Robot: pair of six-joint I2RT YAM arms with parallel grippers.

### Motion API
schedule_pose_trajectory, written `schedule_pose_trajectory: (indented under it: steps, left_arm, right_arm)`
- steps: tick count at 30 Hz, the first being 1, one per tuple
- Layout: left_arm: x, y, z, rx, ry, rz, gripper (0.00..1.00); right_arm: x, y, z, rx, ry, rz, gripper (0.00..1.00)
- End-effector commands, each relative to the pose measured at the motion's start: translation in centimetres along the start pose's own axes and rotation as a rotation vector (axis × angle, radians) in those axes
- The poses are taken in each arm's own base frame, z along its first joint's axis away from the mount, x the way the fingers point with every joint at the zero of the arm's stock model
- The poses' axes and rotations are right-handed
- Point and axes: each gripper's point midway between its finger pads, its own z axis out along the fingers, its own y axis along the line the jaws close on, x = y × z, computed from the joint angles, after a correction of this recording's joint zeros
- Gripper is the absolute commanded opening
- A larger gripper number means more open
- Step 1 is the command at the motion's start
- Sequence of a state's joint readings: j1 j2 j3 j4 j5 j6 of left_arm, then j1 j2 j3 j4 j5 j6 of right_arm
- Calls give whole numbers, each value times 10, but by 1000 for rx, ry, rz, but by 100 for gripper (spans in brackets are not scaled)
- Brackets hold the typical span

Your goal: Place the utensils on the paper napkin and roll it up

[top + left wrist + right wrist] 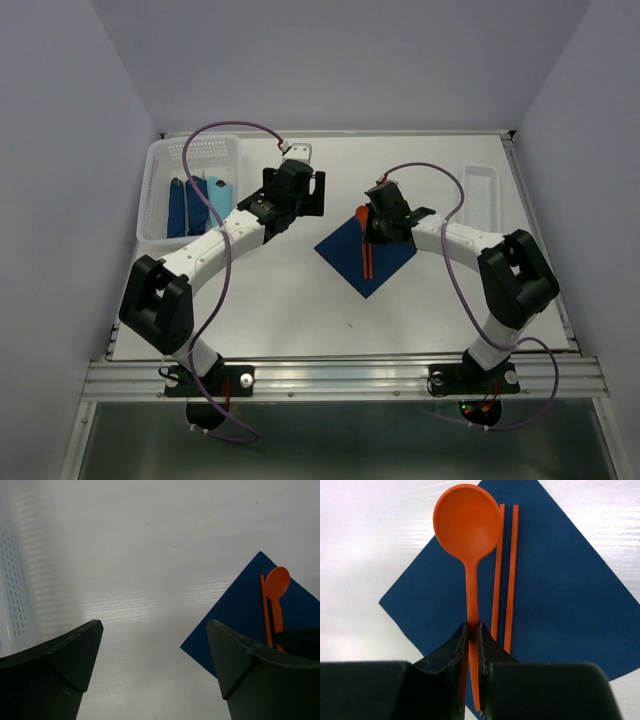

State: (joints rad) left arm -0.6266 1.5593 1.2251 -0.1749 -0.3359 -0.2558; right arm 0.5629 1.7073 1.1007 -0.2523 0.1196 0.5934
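The dark navy paper napkin [366, 256] lies flat as a diamond at the table's middle; it also shows in the right wrist view [560, 595] and the left wrist view [240, 615]. Two orange chopsticks [505, 575] lie side by side on it. My right gripper [473, 626] is shut on the handle of an orange spoon [468, 522], bowl pointing away, held over the napkin just left of the chopsticks. In the top view my right gripper [375, 228] is over the napkin's upper corner. My left gripper [155, 630] is open and empty, above bare table left of the napkin.
A white perforated basket [170, 170] at the back left holds dark blue napkins and a light blue roll [220, 200]. A shallow white tray [482, 195] stands at the back right. Purple cables loop over both arms.
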Motion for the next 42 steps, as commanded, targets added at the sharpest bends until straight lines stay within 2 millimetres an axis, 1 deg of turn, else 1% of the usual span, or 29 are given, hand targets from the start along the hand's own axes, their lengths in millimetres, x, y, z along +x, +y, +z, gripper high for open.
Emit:
schedule_pose_trajectory:
  steps: [1,5,9,17,20,21,27,28,36,38,39,42]
  left_arm:
    - [-20,6,-14,-17,-67,-32,99]
    - [-19,4,-13,-12,-64,-29,99]
    - [-17,4,-11,-10,-59,-28,99]
    - [-15,5,-10,-15,-54,-24,99]
    - [-15,4,-10,-14,-54,-25,99]
    - [-15,5,-10,-15,-54,-25,99]
    - [-15,4,-10,-12,-55,-26,99]
    - [-15,4,-10,-12,-55,-28,99]
    - [-13,3,-10,-6,-49,-25,99]
    - [-14,4,-10,-8,-51,-25,99]
    - [-13,3,-10,-7,-49,-23,99]
    - [-12,3,-10,-6,-47,-24,99]
  right_arm:
    - [-28,19,6,-25,-99,61,1]
    - [-23,23,13,-28,-87,64,1]
    - [-20,20,20,-12,-78,69,1]
    - [-14,15,25,7,-67,63,1]
    - [-14,14,24,10,-71,60,1]
    - [-11,17,24,5,-67,52,1]
    - [-11,14,20,12,-71,47,1]
    - [-8,17,19,9,-65,40,1]
    - [-1,9,19,33,-54,36,1]
    - [-1,7,17,38,-55,34,2]
    - [3,9,17,38,-53,29,2]
    - [2,6,14,48,-60,24,2]
